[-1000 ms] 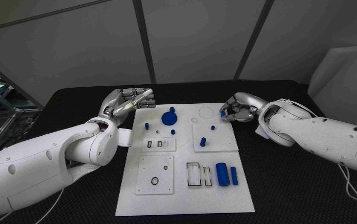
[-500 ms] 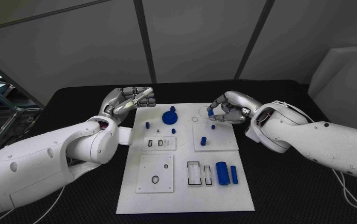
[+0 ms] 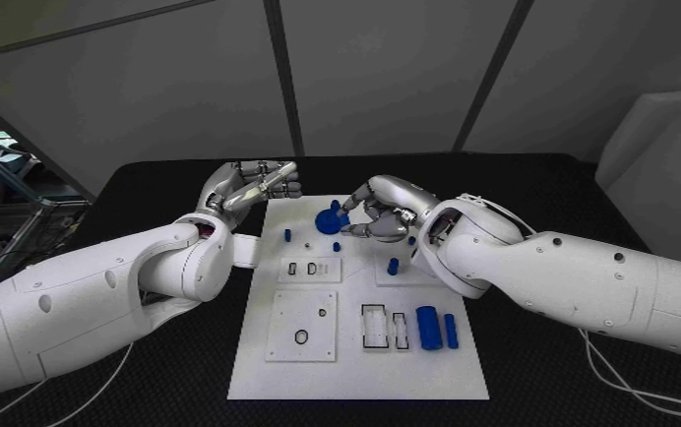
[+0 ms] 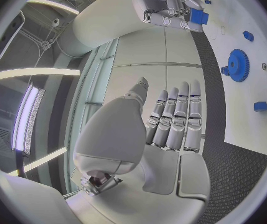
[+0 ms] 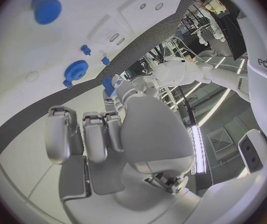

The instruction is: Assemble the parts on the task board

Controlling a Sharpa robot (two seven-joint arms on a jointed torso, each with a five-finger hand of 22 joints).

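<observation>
Landmark: the task board point(image 3: 355, 368), the white plate on the black table point(image 3: 568, 181); everything below is placed off it.
Right hand: the right hand point(image 3: 375, 213) hung over the board's far edge, just beside the blue gear point(image 3: 331, 219). It was pinching a small blue part point(image 4: 199, 17) in its fingertips, easiest to spot in the left wrist view.
Part vs hand: the part sat at the tips of the curled fingers, above the board, near the gear but not clearly touching it. Can't tell from these shots.
Which way it pointed: a stubby block, too small to call a long axis.
Left hand: the left hand point(image 3: 253, 186) was off the board's far left corner, over the table. Fingers lay straight and together in its own wrist view, holding nothing.
Other parts: two blue cylinders point(image 3: 436, 329) lay side by side on the board's near right part, long axes running near-to-far. A small blue peg point(image 3: 394, 267) stood upright about mid-board.
Change: a second ago the right hand was over the board's far right edge; by now it had swung across toward the gear. Left hand barely moved.
</observation>
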